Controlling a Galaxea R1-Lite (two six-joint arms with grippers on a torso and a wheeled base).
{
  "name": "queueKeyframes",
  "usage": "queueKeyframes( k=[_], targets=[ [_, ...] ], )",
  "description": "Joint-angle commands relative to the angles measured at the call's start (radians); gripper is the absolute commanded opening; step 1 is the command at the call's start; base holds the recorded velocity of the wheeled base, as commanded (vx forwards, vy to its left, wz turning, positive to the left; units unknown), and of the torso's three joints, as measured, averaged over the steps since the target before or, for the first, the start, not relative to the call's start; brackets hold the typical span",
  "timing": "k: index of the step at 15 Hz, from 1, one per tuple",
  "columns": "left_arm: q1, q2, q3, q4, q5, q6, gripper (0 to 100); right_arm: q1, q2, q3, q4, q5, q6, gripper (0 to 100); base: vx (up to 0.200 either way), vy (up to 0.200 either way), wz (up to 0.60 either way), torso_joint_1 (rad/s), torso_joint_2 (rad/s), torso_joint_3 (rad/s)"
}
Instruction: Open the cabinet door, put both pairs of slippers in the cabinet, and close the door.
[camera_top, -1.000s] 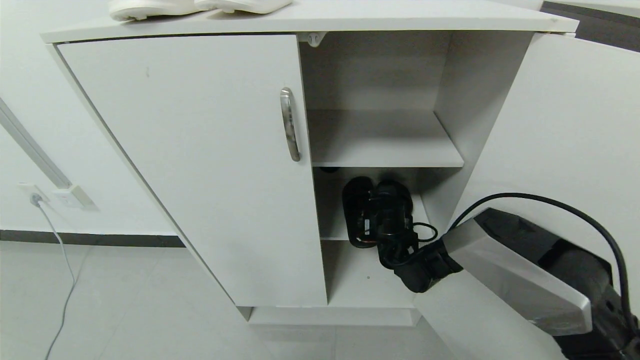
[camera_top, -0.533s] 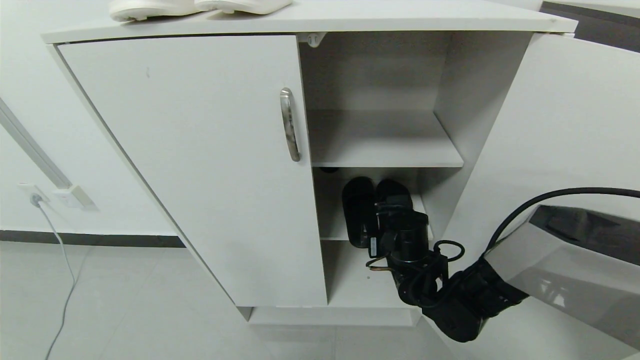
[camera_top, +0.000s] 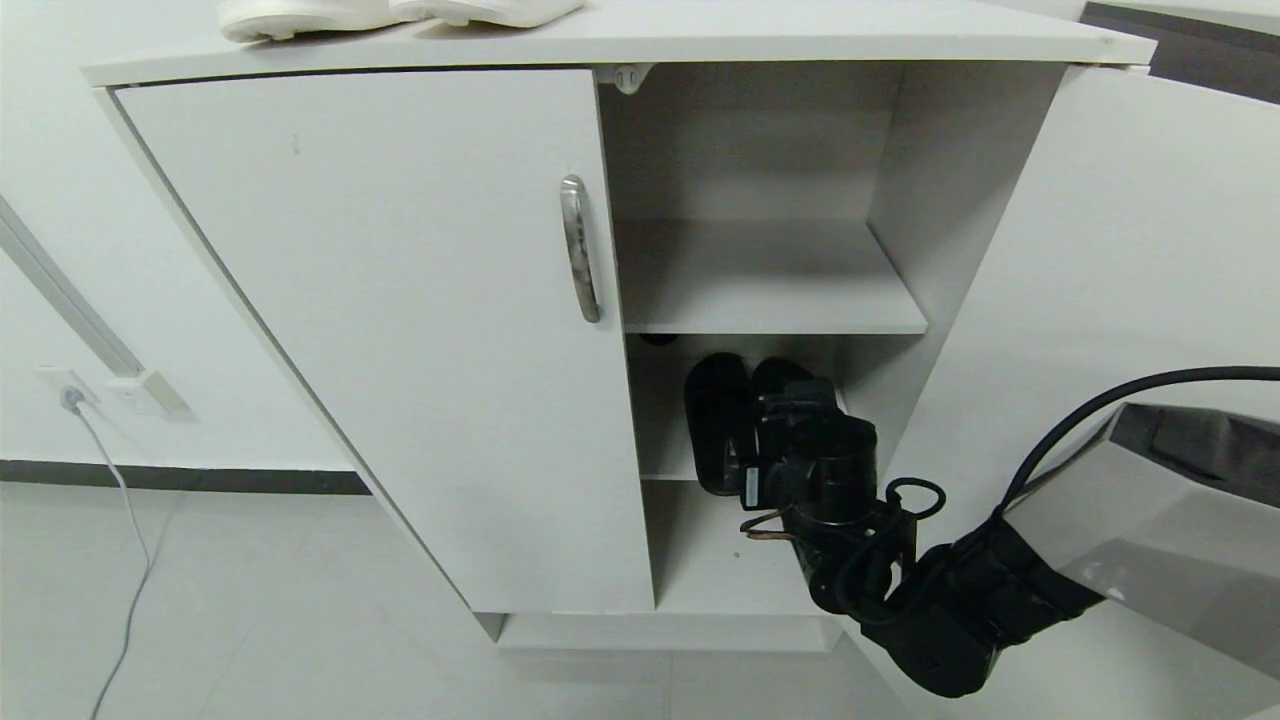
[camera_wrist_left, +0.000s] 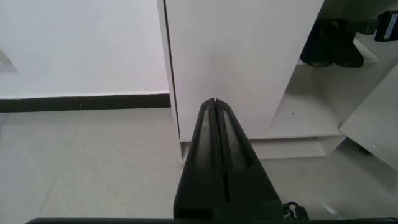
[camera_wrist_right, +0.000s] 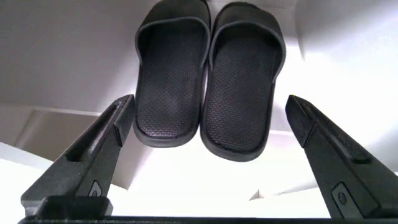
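The white cabinet (camera_top: 360, 300) has its left door closed and its right door (camera_top: 1120, 250) swung open. A pair of black slippers (camera_top: 722, 420) lies side by side on the lower shelf, also seen close up as the black slippers (camera_wrist_right: 208, 74). My right gripper (camera_wrist_right: 208, 130) is open just in front of them, holding nothing; its black wrist (camera_top: 830, 480) hangs at the shelf's front edge. A white pair of slippers (camera_top: 390, 12) rests on the cabinet top. My left gripper (camera_wrist_left: 214, 106) is shut, low in front of the cabinet's closed left door (camera_wrist_left: 242, 62).
The upper shelf (camera_top: 765, 280) is bare. A metal handle (camera_top: 578, 248) is on the closed left door. A wall socket with a cable (camera_top: 75, 400) sits at the left, above pale floor tiles (camera_top: 250, 620).
My right gripper has drawn back out of the lower shelf toward me, leaving the black slippers lying there. The left door and white slippers are unchanged.
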Motion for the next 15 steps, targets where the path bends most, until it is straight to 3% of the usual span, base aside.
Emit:
queueKeyframes(
  k=[1,7,15],
  targets=[
    [0.000,0.001,0.000,0.000,0.000,-0.001,0,0.002,-0.002,0.004,0.002,0.000,-0.001,100,-0.200,0.000,0.00,0.007,0.00,0.002],
    [0.000,0.001,0.000,0.000,0.000,0.001,0,0.005,-0.002,0.010,0.001,-0.002,-0.002,100,-0.200,0.000,0.00,0.001,0.00,0.004],
    [0.000,0.001,0.000,0.000,-0.001,0.001,0,0.016,-0.002,0.044,-0.039,-0.014,-0.010,100,0.000,0.000,0.00,0.000,0.00,0.000]
  ],
)
